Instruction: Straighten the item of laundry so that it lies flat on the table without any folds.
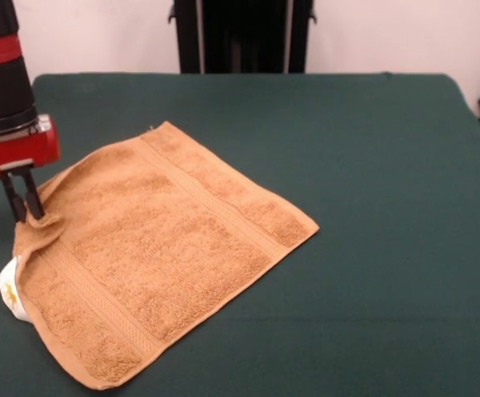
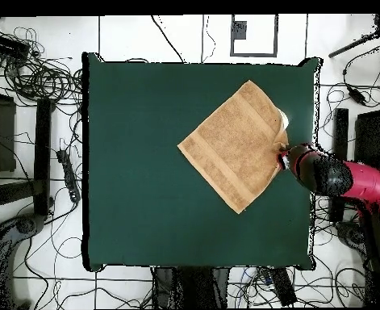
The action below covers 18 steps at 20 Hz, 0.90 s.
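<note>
The orange-tan towel [image 1: 157,248] lies almost flat as a diamond on the left part of the green table [image 1: 372,165]. Paler woven bands run near two of its edges. Its left corner is puckered and slightly lifted, and a white-yellow care tag [image 1: 10,289] sticks out beneath it. My gripper [image 1: 23,207] stands upright at that corner, its two dark fingers close together and pinching the raised edge. In the overhead view the towel [image 2: 233,145] sits near the right side of the table [image 2: 144,161], with the gripper [image 2: 280,155] at its right corner and the tag [image 2: 284,121] just above.
The table's edge [image 2: 312,161] runs close beside the gripper. The black pedestal [image 1: 240,37] stands at the far side. Cables [image 2: 39,81] and dark equipment lie on the floor around the table.
</note>
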Available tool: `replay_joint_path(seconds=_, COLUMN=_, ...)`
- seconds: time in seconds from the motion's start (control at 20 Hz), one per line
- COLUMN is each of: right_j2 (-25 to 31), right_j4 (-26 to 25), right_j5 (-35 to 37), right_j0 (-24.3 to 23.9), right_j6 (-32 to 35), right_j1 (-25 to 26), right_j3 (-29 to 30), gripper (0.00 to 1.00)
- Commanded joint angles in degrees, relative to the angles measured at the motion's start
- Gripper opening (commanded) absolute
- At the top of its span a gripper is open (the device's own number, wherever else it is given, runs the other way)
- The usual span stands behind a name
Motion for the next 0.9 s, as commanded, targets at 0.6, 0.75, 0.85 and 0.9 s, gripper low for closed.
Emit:
replay_joint_path(seconds=0.6, right_j2=4.0, right_j4=-1.2, right_j5=5.9, right_j0=4.8, right_j6=-20.5, right_j1=3.6, right_j3=-3.6, gripper=0.0)
replay_joint_path(seconds=0.75, right_j2=3.1, right_j4=-2.3, right_j5=4.9, right_j0=5.7, right_j6=-19.1, right_j1=2.8, right_j3=-3.4, gripper=1.0)
replay_joint_path(seconds=0.85, right_j2=2.5, right_j4=-2.5, right_j5=5.8, right_j0=6.4, right_j6=-18.9, right_j1=2.4, right_j3=-4.0, gripper=1.0)
replay_joint_path(seconds=0.9, right_j2=2.2, right_j4=-2.6, right_j5=6.2, right_j0=6.8, right_j6=-18.8, right_j1=2.2, right_j3=-4.2, gripper=1.0)
